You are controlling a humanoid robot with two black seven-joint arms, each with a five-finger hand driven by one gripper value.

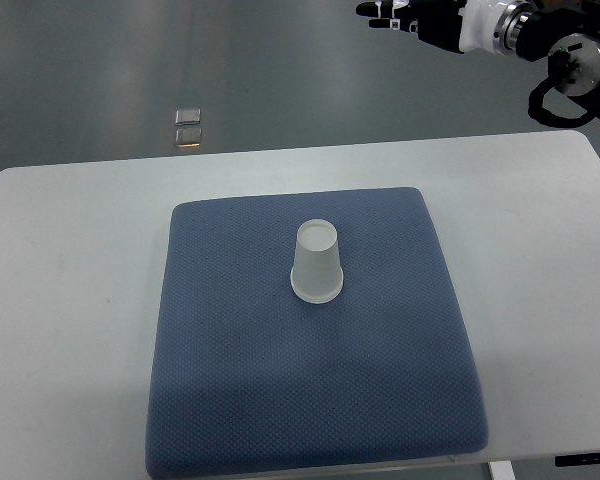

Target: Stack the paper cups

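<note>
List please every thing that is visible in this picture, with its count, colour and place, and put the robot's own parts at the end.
paper cup: one visible, though it may be several nested, which I cannot tell; translucent white; upside down near the middle of the mat
mat: one, dark blue, textured; lying on the table and covering most of its centre
table: one, white; fills the lower part of the picture
floor: grey, glossy; beyond the far edge of the table
small floor marks: two, pale squares; on the floor just past the table's far edge, left of centre
right hand: one, black with a white and silver wrist; top right corner, above the floor, far from the cup, holding nothing visible
</note>
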